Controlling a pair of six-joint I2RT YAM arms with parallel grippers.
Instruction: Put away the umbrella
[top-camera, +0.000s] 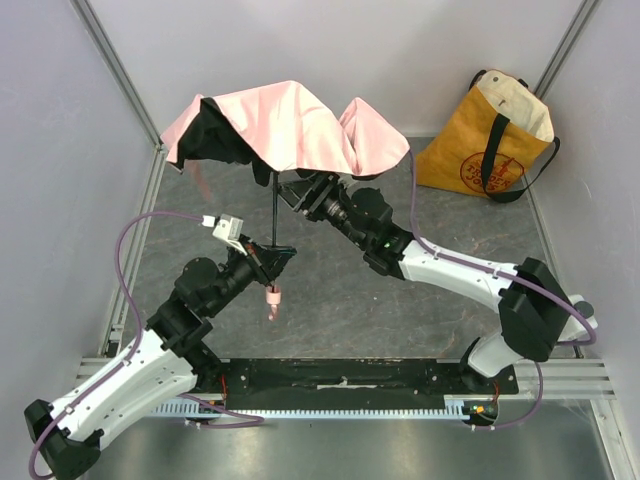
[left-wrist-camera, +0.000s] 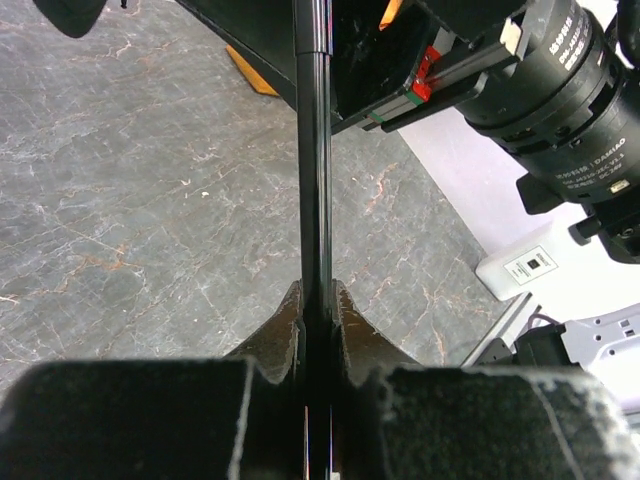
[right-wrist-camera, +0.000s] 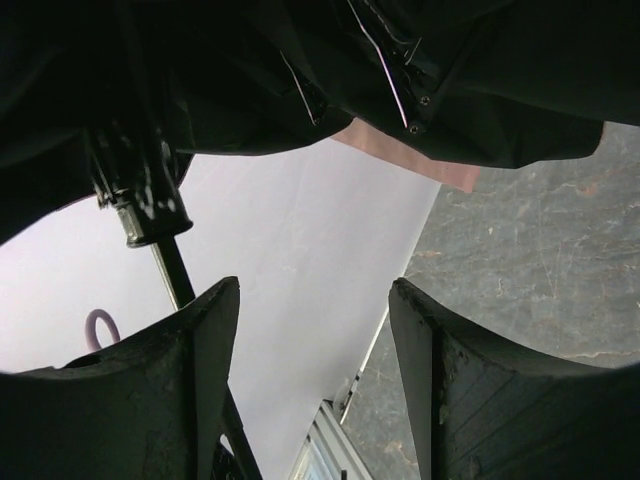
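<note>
Left gripper is pinching the umbrella shaft.
Right gripper is hovering under the canopy beside the shaft, fingers spread, gripping nothing.

Enclosure of plain pale walls on three sides, joined by aluminium corner posts — evenly and softly lit. Grey marbled table top; a yellow tote bag stands in the far right corner.

Black motor housing: white print, one word seemingly "DAMIAO"; the finer lines beside it are too small to read.
Yellow tote bag: round red emblem, lettering illegible.
White plate: small dark mark, unreadable.
</note>
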